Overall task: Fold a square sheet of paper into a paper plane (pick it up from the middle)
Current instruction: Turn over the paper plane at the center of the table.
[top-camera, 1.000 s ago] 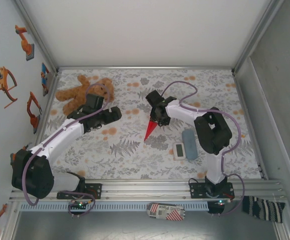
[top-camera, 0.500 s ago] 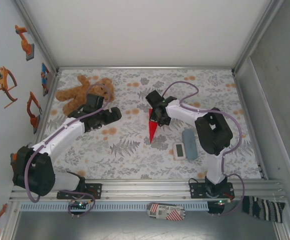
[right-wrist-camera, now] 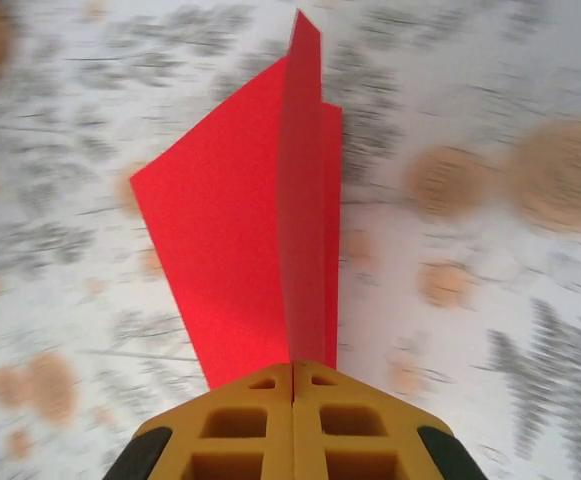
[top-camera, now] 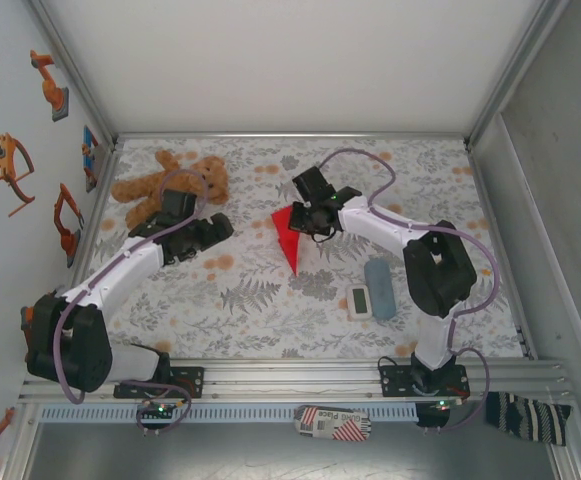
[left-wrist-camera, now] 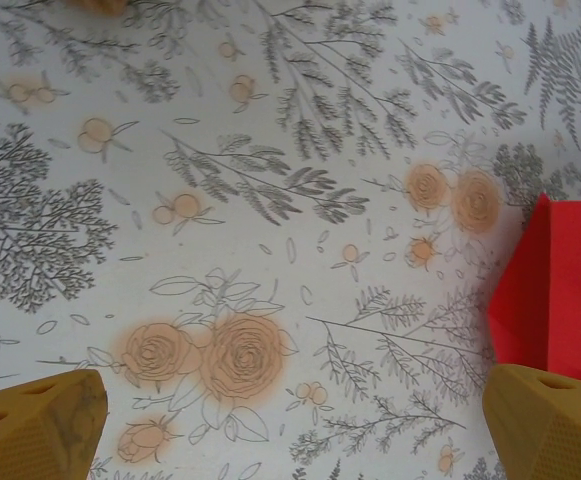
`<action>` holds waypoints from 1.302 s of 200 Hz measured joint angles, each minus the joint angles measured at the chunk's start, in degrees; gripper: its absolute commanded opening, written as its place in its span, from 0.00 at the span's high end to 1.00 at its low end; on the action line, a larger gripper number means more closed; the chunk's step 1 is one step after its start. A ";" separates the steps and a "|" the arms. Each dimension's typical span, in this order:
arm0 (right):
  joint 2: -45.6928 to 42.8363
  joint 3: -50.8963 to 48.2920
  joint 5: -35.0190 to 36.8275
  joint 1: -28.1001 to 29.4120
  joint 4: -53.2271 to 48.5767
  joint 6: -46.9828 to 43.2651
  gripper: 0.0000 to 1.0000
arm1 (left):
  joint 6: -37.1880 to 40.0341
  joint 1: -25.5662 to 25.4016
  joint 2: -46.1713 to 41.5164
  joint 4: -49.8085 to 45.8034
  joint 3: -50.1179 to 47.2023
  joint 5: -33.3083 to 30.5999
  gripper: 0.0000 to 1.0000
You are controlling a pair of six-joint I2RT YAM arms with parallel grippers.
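Observation:
The square sheet of paper is folded into a bright red pointed paper plane (top-camera: 287, 238) with a centre crease. It hangs over the middle of the floral cloth, tip toward the near edge. My right gripper (top-camera: 310, 214) is shut on its wide end. In the right wrist view the yellow fingers (right-wrist-camera: 260, 425) meet on the upright centre fold of the plane (right-wrist-camera: 240, 250), and one wing spreads to the left. My left gripper (top-camera: 216, 229) stands open to the left of the plane, low over the cloth. Its wrist view shows both fingertips (left-wrist-camera: 40, 425) wide apart, and the plane's red edge (left-wrist-camera: 560, 285) sits by the right fingertip.
A brown teddy bear (top-camera: 170, 185) lies at the far left, just beyond my left gripper. A grey-blue oblong block (top-camera: 379, 275) and a white digital timer (top-camera: 359, 301) lie right of centre, near my right arm. Metal walls close in the cloth on three sides.
The right gripper closed on the plane, moved slightly away from the near edge and turned it, so a wing now spreads left. The left gripper drew back a little to the left.

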 measured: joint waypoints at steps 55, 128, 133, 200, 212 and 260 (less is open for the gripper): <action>4.35 0.13 -19.43 -1.86 17.38 -3.28 1.00 | -3.82 2.05 -2.43 3.91 -4.35 2.10 0.04; 10.36 -10.80 -30.32 -8.28 30.12 -1.33 1.00 | -5.81 -2.38 4.90 14.84 -5.07 10.23 0.09; 10.36 -11.43 -30.69 -8.59 30.69 -1.31 1.00 | -5.86 -2.95 5.88 15.32 -5.01 10.54 0.10; 10.36 -16.11 -33.05 -11.21 35.74 -0.68 1.00 | -9.51 -7.15 17.64 23.39 -1.53 15.89 0.32; 10.36 -16.15 -33.07 -11.34 35.80 -0.68 1.00 | -10.16 -7.56 19.50 24.96 -0.59 17.14 0.38; 10.36 -16.28 -33.48 -11.43 36.13 -0.70 1.00 | -11.82 -8.81 25.57 27.61 4.33 20.70 0.58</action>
